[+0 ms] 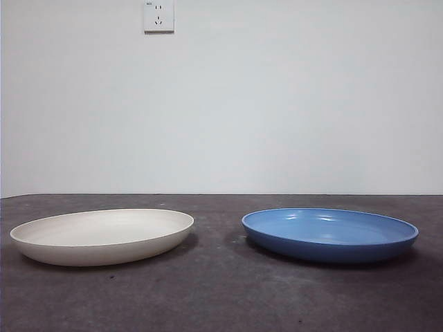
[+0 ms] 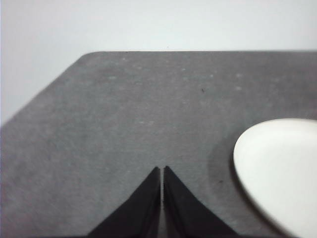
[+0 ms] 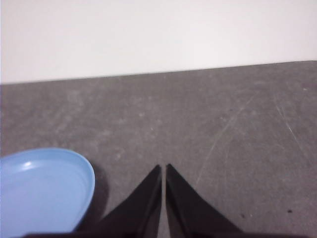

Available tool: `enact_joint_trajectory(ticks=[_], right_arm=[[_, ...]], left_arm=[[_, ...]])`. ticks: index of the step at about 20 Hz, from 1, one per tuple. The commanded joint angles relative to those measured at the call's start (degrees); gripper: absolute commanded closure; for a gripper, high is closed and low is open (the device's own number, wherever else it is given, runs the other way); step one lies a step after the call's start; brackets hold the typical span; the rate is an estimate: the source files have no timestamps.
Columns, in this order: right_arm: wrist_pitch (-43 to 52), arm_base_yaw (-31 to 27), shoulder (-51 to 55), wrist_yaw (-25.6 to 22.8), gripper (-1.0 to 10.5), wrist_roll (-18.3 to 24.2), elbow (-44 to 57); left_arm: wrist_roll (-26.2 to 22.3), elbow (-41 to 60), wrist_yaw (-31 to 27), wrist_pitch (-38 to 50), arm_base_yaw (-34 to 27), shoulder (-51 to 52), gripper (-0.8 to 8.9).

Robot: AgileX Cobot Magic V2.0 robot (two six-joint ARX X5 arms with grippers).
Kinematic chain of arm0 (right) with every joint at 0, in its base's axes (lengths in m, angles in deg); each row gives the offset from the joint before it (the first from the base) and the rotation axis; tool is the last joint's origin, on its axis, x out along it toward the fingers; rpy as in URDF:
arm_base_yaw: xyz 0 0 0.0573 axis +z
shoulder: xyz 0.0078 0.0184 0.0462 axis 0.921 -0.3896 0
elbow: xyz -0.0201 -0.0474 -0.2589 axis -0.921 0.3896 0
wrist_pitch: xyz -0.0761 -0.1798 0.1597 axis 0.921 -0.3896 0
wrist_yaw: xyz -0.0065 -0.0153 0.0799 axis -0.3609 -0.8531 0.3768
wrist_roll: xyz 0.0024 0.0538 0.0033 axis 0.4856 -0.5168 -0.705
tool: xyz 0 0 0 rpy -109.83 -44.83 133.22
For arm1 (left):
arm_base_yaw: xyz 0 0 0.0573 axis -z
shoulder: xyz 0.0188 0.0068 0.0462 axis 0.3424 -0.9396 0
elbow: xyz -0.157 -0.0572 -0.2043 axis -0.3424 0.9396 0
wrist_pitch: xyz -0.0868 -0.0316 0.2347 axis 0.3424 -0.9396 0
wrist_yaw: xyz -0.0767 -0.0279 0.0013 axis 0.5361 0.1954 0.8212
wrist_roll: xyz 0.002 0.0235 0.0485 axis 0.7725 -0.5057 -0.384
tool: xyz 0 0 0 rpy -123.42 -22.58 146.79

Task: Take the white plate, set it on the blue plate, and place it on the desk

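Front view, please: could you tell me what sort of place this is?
Probably an indoor test bench: a bare white wall with one power socket, and a dark desk holding only a white plate and a blue plate.

The left wrist view cuts off most of the white plate [image 2: 280, 171] at its edge. The right wrist view shows only part of the blue plate [image 3: 42, 191].
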Motion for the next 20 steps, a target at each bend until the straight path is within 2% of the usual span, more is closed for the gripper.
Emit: enact_joint_trajectory(ticks=[1, 4, 6, 11, 16, 20], right_arm=[[1.7, -0.1, 0.1, 0.0, 9.4, -1.5, 0.2], [1.7, -0.1, 0.1, 0.0, 9.4, -1.5, 0.2], [1.7, -0.1, 0.1, 0.1, 9.4, -2.4, 0.2], [0.9, -0.1, 0.1, -0.3, 9.4, -9.1, 0.2], [1.4, 0.0, 0.1, 1.2, 9.4, -10.0, 0.1], [1.3, 0.0, 0.1, 4.9, 9.4, -10.0, 0.1]], left_arm=[[11.6, 0.7, -0.1, -0.1, -0.1, 0.0, 8.03], [14.4, 0.7, -0.1, -0.1, -0.1, 0.0, 8.03], [14.6, 0.7, -0.1, -0.1, -0.1, 0.0, 8.03], [17.3, 0.7, -0.1, -0.1, -0.1, 0.0, 8.03], [17.4, 0.7, -0.1, -0.2, -0.1, 0.0, 8.03], [17.6, 0.6, -0.1, -0.2, -0.1, 0.0, 8.03]])
